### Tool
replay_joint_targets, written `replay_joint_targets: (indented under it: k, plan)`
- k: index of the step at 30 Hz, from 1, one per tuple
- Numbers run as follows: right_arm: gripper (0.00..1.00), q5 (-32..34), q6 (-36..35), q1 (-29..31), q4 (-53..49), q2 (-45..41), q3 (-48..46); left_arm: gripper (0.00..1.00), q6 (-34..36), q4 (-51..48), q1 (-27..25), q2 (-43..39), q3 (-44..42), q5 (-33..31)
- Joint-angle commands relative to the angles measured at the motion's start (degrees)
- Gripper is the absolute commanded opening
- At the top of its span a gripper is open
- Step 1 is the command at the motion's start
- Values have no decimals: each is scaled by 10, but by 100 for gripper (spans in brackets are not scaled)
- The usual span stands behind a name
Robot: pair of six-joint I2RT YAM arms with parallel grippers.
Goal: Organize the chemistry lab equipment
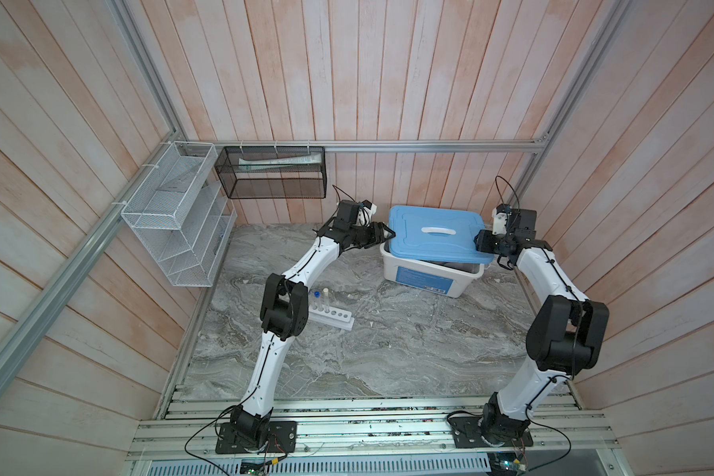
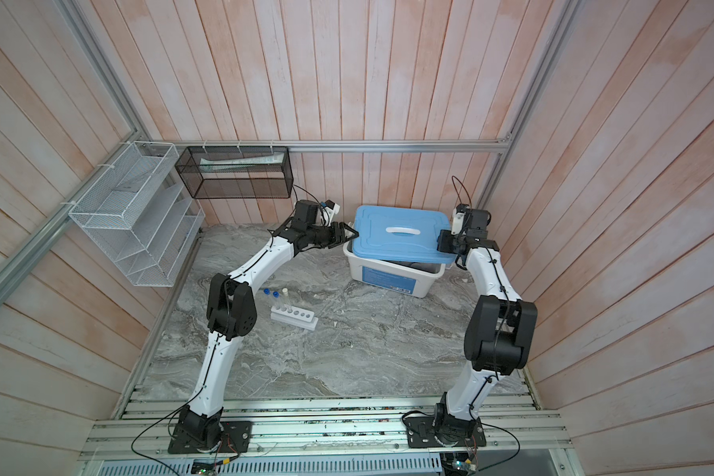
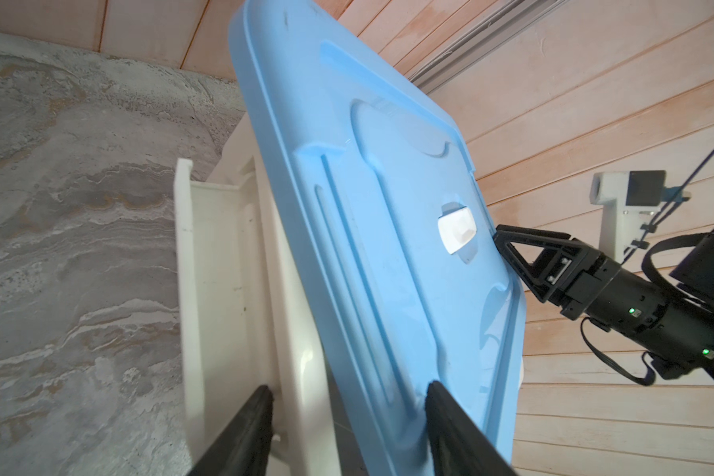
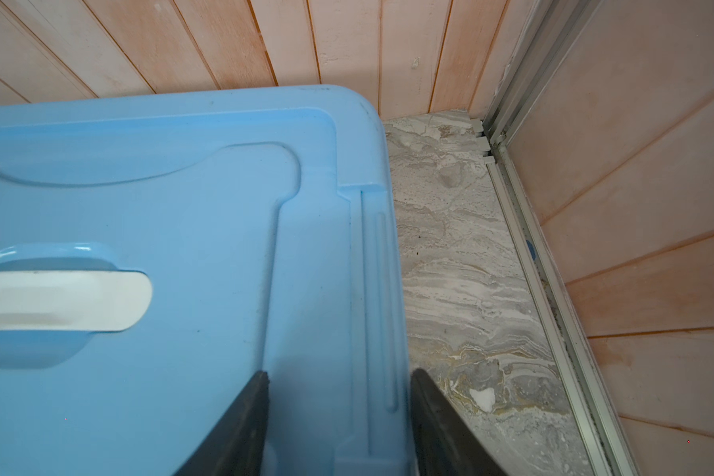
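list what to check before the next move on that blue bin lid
1. Left claw straddles the blue lid's edge: ok.
2. Right claw at the opposite edge: ok.
3. Firm grip on both sides: cannot tell.
4. Lid square on the white bin: not ok, skewed, gap at the front.
5. Rack with test tubes clear of the lid: ok.
6. Bin contents: cannot tell.
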Motion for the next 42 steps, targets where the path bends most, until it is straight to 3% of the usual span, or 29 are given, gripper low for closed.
replay_joint_targets:
  k: [1, 7, 11, 18, 26, 42]
  plan:
    - [55, -25, 9, 2, -56, -20, -22, 61, -3, 17, -3, -3, -15, 15]
    - [56, -13, 17, 3, -62, -22, -24, 61, -4, 28, -3, -11, -35, 18]
    - [65, -9, 15, -1, -56, -12, -9, 61, -1, 34, -1, -21, -51, 17]
    - [74, -77, 18, -24, -53, 48, 63, 61, 3, 32, 3, -29, -62, 14]
    - [72, -168, 16, -37, -63, 103, 115, 61, 7, 23, 5, -30, -61, 8]
    - [62, -182, 55, -43, -28, 19, 38, 61, -6, 49, 5, -29, -79, 17]
